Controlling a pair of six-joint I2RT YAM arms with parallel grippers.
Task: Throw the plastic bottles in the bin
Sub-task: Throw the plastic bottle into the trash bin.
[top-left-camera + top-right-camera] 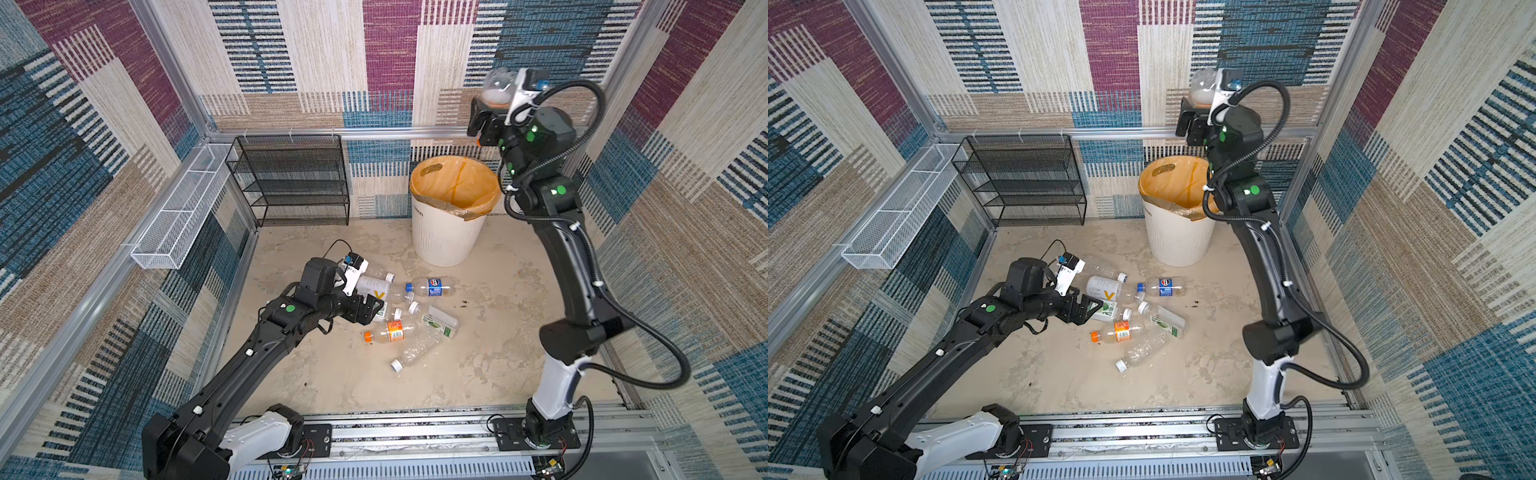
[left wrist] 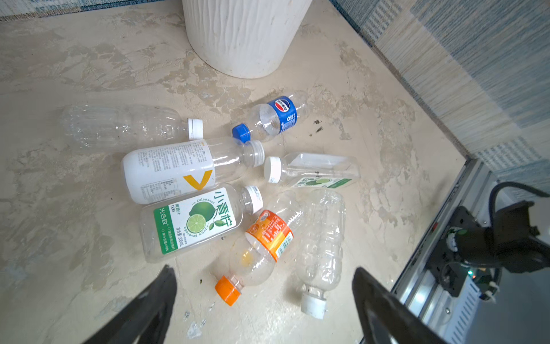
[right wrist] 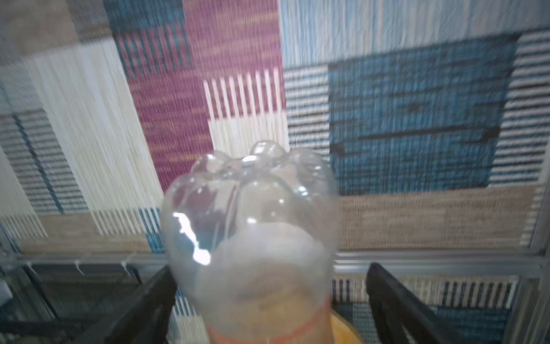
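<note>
Several plastic bottles lie in a cluster on the floor: a blue-capped one, a white-labelled one, a lime-labelled one, an orange-capped one and a crumpled clear one. My left gripper hovers open just above them. High above the bin, my right gripper is open. A blurred clear bottle with an orange label stands between its jaws, with a gap on one side. In both top views this bottle sits above the bin's orange-lined rim.
A black mesh rack stands against the back wall, left of the bin. A long white wire basket hangs on the left wall. Patterned walls close in on three sides. The arms' mounting rail runs along the front.
</note>
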